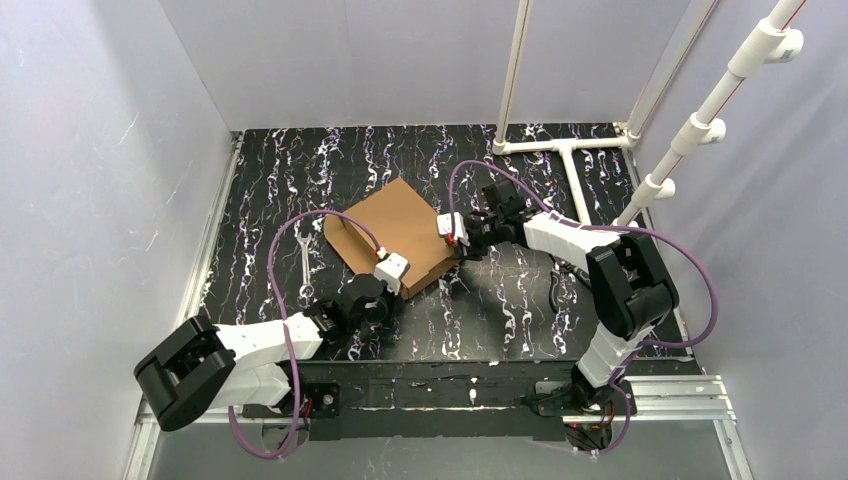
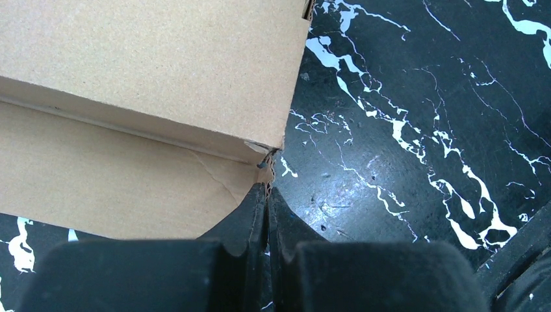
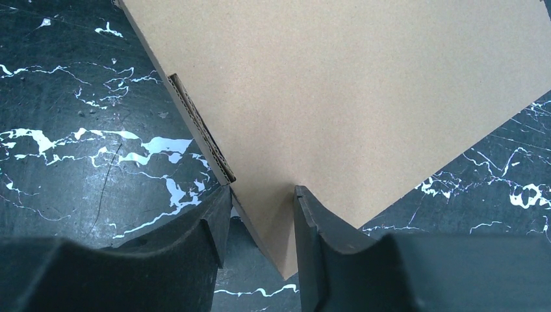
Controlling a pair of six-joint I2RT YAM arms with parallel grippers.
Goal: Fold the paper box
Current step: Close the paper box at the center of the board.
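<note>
**Overhead view.** The plain brown corrugated cardboard paper box (image 1: 385,225) lies near the middle of the black, white-veined marbled counter (image 1: 500,310). It is turned diagonally, so one corner points toward each arm. Both arms reach in from the near edge and meet the box at adjacent corners, the left at the near corner and the right at the right-hand corner. A silver open-ended wrench (image 1: 305,272) lies flat on the counter just left of the box, apart from it. A white plastic pipe frame (image 1: 565,150) stands at the rear right of the counter.

**Left wrist view.** The left end effector (image 2: 268,195) is closed, its two black fingers (image 2: 243,221) pressed tip to tip. The tips touch a frayed, slightly torn corner of the box. A broad upper panel meets a lower panel there along a straight crease. Bare counter fills the right half of the view.

**Right wrist view.** The right end effector (image 3: 260,195) stands partly apart, astride the box corner, which runs down between the fingers. One finger (image 3: 211,227) rests against a side wall with an exposed corrugated edge. The other (image 3: 318,227) overlaps the flat top panel. Whether the fingers actually clamp the cardboard or only bracket it cannot be told from this angle.
</note>
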